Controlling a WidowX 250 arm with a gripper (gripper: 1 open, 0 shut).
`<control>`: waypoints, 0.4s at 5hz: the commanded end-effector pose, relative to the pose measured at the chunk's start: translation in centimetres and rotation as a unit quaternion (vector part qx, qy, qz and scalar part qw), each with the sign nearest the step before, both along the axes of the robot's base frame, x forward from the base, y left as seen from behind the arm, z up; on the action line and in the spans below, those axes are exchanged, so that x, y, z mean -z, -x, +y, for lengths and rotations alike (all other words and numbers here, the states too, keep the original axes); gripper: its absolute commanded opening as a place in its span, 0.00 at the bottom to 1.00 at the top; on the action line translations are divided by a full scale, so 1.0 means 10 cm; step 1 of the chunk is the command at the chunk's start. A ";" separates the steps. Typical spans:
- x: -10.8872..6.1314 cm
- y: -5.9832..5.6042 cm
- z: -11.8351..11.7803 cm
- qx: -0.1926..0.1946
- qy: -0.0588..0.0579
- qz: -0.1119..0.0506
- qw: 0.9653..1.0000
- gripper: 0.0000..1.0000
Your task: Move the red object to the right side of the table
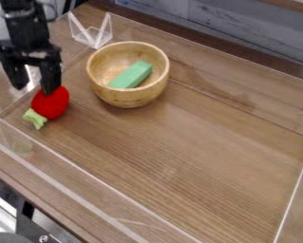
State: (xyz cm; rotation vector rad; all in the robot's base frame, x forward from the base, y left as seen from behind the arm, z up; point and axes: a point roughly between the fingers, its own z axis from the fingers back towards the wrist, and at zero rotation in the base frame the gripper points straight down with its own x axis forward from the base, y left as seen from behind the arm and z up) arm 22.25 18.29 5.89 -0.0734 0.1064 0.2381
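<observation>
The red object (51,101), a small rounded toy fruit with a light-green stem, lies on the left side of the wood-grain table (204,142). My black gripper (30,80) hangs open just above its far-left edge. One finger comes down to the left of the fruit and the other over its top. Nothing is held between them, and whether they touch the fruit I cannot tell.
A wooden bowl (129,57) holding a green block (131,75) stands at the back, right of the gripper. Low clear acrylic walls (293,204) edge the tabletop. Bare wood stretches across the middle and right.
</observation>
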 end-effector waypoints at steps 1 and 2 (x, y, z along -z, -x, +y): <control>0.01 0.05 0.04 0.021 -0.006 -0.022 1.000 1.00; -0.11 -0.04 0.02 -0.037 0.001 -0.032 0.999 1.00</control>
